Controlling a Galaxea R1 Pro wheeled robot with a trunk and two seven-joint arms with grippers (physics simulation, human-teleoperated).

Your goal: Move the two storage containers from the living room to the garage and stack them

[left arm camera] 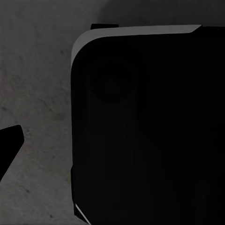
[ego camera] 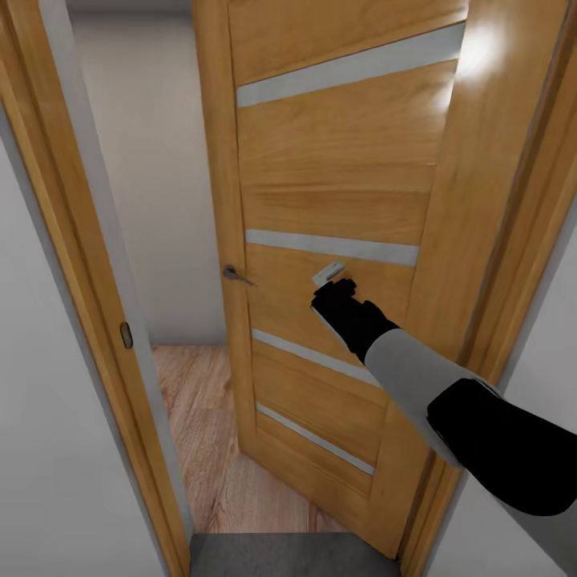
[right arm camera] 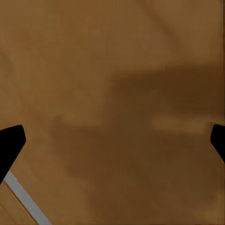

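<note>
— Doorway work is occupying the robot right now. The right gripper [ego camera: 330, 282] is reaching out to the face of a wooden door [ego camera: 336, 160], just beside one of its pale inlaid stripes [ego camera: 332, 247], and seems to be touching or almost touching the panel.

— Is it going for the door handle [ego camera: 235, 275]?

— No, the handle is sitting well to the side, at the door's free edge. The arm is meeting the flat panel instead, probably because the door is already standing partly ajar and a plain push would be enough to swing it wider.

— What are the fingers doing?

— In the right wrist view the fingertips [right arm camera: 10, 143] are standing wide apart, with nothing but wood grain between them. Nothing is being held.

— And the left gripper [left arm camera: 7, 145]?

— One dark fingertip is showing over grey concrete floor [left arm camera: 37, 70], beside a large black part of the robot's own body. I cannot tell whether those fingers are apart or together.

— Where are the storage containers?

— They are not showing at this moment. Light wood plank flooring [ego camera: 208, 417] is lying beyond the gap, so my guess is the robot is heading out from the concrete side to fetch them.
</note>
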